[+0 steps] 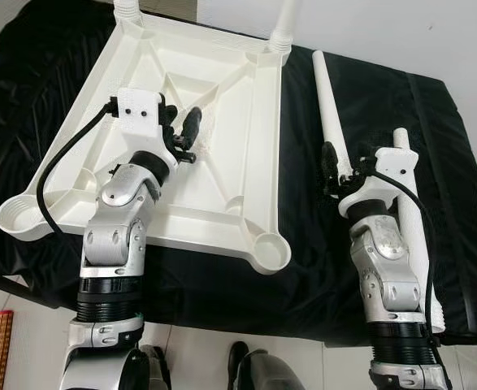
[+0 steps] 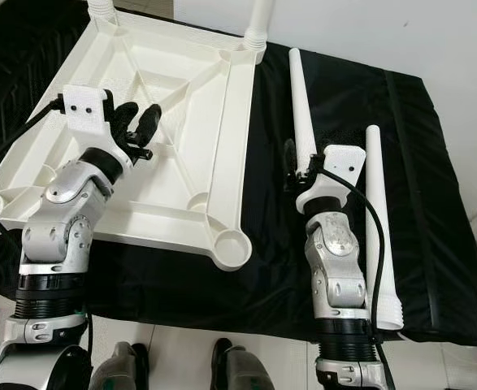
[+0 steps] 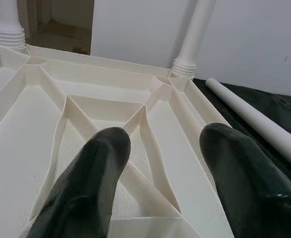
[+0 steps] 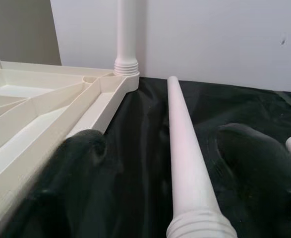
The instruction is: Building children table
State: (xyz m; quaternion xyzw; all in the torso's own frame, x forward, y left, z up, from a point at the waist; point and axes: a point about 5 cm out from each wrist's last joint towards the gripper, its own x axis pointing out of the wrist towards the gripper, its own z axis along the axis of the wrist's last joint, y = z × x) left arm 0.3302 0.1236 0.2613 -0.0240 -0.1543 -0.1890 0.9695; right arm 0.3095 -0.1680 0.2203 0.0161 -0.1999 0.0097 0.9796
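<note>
- On black cloth (image 1: 319, 276): upturned table top (image 1: 181, 162), two legs fitted, near sockets vacant.
- Left gripper (image 1: 181, 130): spread, empty, over top.
- Right gripper (image 4: 160, 163): spread above loose leg (image 2: 301, 106); closing judged next, then socketing.

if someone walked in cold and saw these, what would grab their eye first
Probably the white table top lying upside down on the black cloth, with two legs already standing in its far corners and both near sockets empty. Next, the right gripper open above a loose leg lying beside the table top, another leg farther right. The left gripper hovers open over the ribbed underside.
</note>
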